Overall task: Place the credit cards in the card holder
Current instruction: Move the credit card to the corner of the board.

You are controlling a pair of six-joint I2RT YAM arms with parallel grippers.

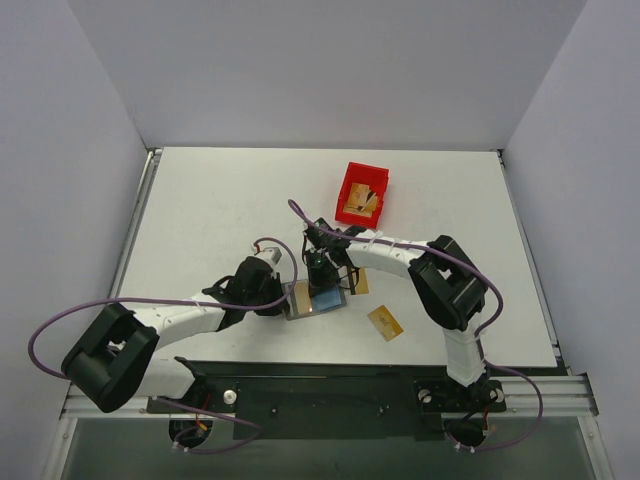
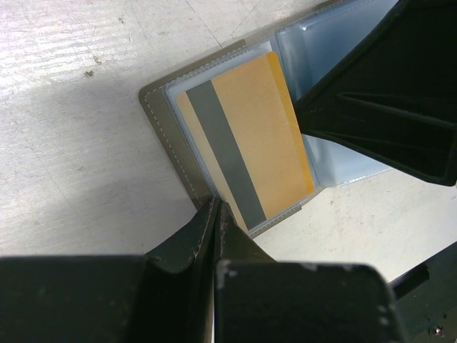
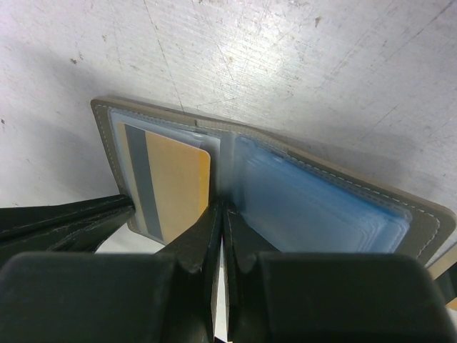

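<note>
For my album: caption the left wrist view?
Left gripper pinches the edge of the open card holder; a striped gold card lies inside.

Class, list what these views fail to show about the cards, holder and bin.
Top view: red bin, contents too small to identify.
Top view: card holder, pockets partly under the jaws.
Top view: a credit card beside it, partly under the right arm.
Right wrist view: inserted card, lower edge behind the jaws.

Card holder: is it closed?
No, the card holder lies open in the right wrist view, its blue interior exposed and a credit card showing on one side.
</note>
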